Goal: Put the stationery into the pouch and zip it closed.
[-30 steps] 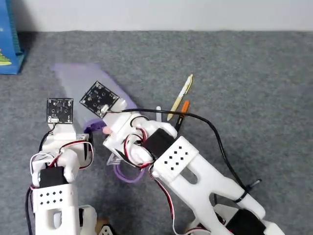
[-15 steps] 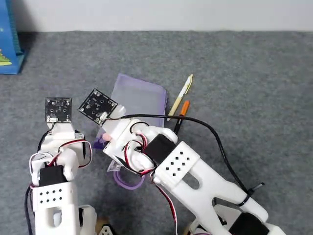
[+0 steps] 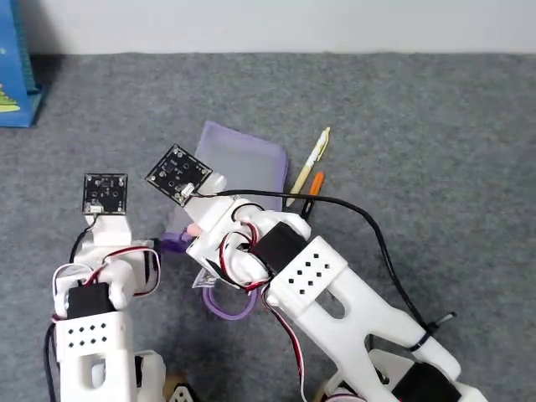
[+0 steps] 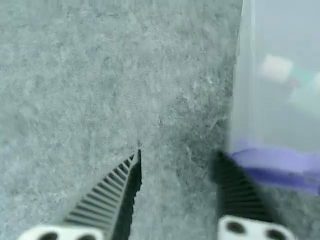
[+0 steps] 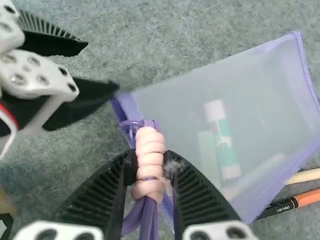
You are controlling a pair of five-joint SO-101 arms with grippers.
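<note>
Two entries: your right gripper (image 5: pixel 150 160) pinches the pouch (image 5: pixel 250 110) by its strap loop; left gripper (image 4: pixel 178 156) wide alongside, presumably to brace.

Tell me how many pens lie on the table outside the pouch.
2. A cream pen and an orange pen lie side by side on the table, just beside the pouch. An arm covers part of the table, so others may be hidden.
</note>
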